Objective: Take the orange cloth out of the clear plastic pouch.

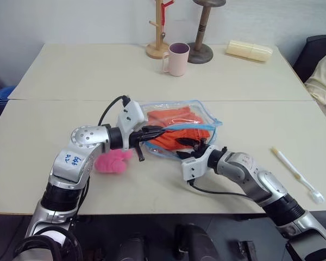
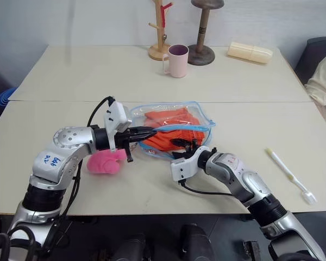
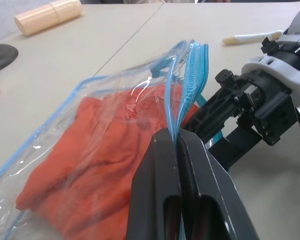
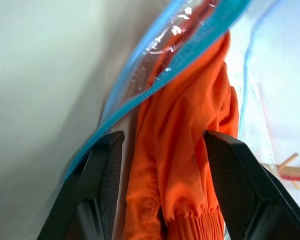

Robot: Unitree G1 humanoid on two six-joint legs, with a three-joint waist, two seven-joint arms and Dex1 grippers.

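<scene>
While the left end effector (image 3: 179, 142) pinches the clear plastic pouch (image 1: 202, 111) zipper edge, the right end effector (image 4: 162, 145) straddles the orange cloth (image 4: 185, 130), fingers parted.

Orange cloth (image 1: 174, 126) bright orange-red, plain; clear plastic pouch (image 1: 152, 110) see-through with light blue edging and zipper. Plush (image 1: 112, 161) pink, mug (image 1: 177, 58) pale pink with darker inside. Bench (image 1: 70, 76) cream; toothbrush (image 1: 296, 174) white and cream.

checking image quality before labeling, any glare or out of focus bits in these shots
Left wrist view: glare streaks on the clear plastic pouch, left pincer soft up close. Right wrist view: orange cloth sharp, pouch edge washed out by backlight. Head views: even light, soft shadows on the table.
</scene>
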